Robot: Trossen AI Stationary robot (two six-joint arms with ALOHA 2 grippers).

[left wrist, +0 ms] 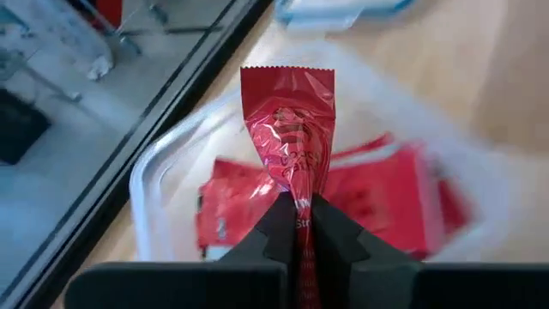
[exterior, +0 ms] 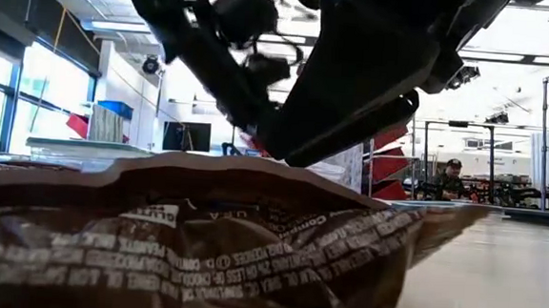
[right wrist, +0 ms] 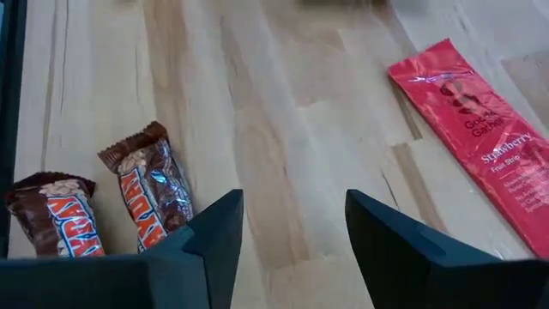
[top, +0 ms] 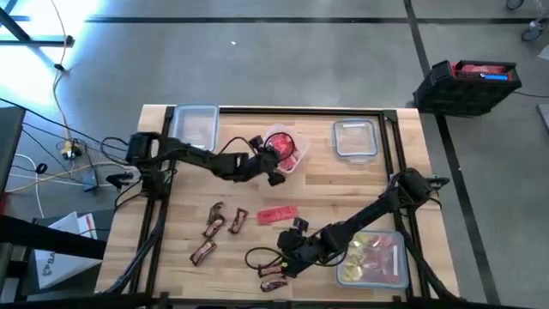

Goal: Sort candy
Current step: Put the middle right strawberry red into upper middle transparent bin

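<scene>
Both arms are dark, near black, built of slim jointed links with bulkier blocks at the joints. Thin black cables loop beside the left arm (top: 184, 156) and curl off the right arm (top: 369, 213) near its wrist. Each arm ends in 2 matte charcoal fingers (right wrist: 210, 236) with flat angular faces, chamfered edges and blunt squared tips, plain and unmarked.

The left tool (top: 273, 165) reaches out toward 3 o'clock, its fingers (left wrist: 276, 225) squeezed tight together. The right tool (top: 287, 249) stretches low toward 8 o'clock, its fingers (right wrist: 214, 232) wide apart.
</scene>
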